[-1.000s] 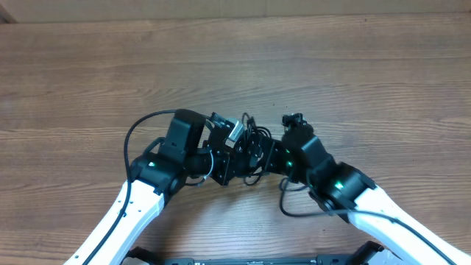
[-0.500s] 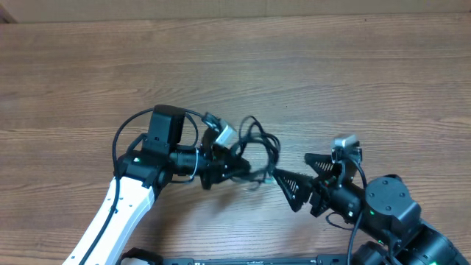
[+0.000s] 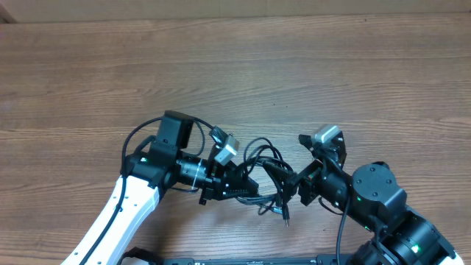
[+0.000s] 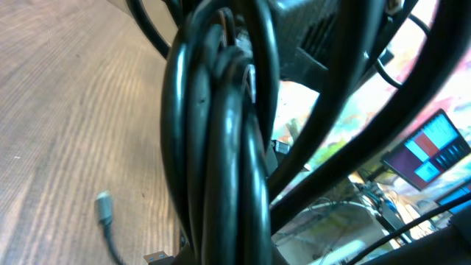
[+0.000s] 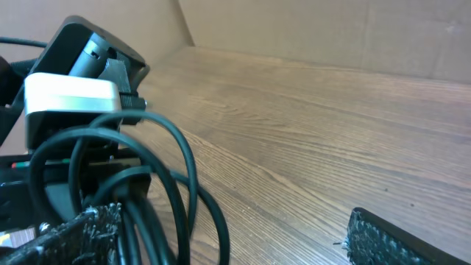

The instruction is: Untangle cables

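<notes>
You hold cables point(image 4: 217, 147) clenched in left jaws; right jaws released, bundle just beside them. Tangle intact, all separating left.

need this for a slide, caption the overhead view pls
Left pincer grips a tangled bundle of black cables over a wooden table, open right pincer close beside the loops.
</notes>
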Motion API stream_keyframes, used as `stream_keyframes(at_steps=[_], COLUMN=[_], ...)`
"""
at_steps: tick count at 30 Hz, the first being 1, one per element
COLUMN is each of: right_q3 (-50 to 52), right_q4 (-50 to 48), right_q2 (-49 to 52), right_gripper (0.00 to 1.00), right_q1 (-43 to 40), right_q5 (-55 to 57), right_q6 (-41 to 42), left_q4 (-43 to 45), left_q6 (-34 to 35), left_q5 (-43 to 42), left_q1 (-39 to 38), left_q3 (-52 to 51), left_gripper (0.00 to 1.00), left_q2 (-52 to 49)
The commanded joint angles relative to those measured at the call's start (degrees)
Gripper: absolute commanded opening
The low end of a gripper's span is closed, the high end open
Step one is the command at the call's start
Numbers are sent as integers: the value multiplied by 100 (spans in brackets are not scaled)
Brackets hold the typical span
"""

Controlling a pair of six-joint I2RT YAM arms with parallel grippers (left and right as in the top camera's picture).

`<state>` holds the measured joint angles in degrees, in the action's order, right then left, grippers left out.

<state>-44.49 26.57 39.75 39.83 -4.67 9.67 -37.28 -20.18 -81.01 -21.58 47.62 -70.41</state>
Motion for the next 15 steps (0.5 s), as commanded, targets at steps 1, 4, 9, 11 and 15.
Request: stream_keyframes(at_steps=[1, 4, 9, 11, 15], right_q3=[-136, -162, -413, -529, -551], right_q4=[-31, -72, -192, -212, -184], right_q2=[186, 511, 955, 1102, 1399], right_gripper=[98, 97, 95, 95, 92], right_q1=[-7, -7, -7, -7, -68], right_q5=[-140, -140, -138, -127, 140], right_q6=[-422, -420, -420, -420, -415], left_q4=[0, -50, -402, -592, -841], left_q6=[-262, -260, -634, -765, -1123], left_q5=[-83, 33, 118, 181, -101], left_q1=[-127, -181, -321, -382, -433], left_q3=[92, 92, 92, 92, 92], left_gripper=[4, 4, 4, 4, 4], left_q2=[-9, -9, -9, -9, -9])
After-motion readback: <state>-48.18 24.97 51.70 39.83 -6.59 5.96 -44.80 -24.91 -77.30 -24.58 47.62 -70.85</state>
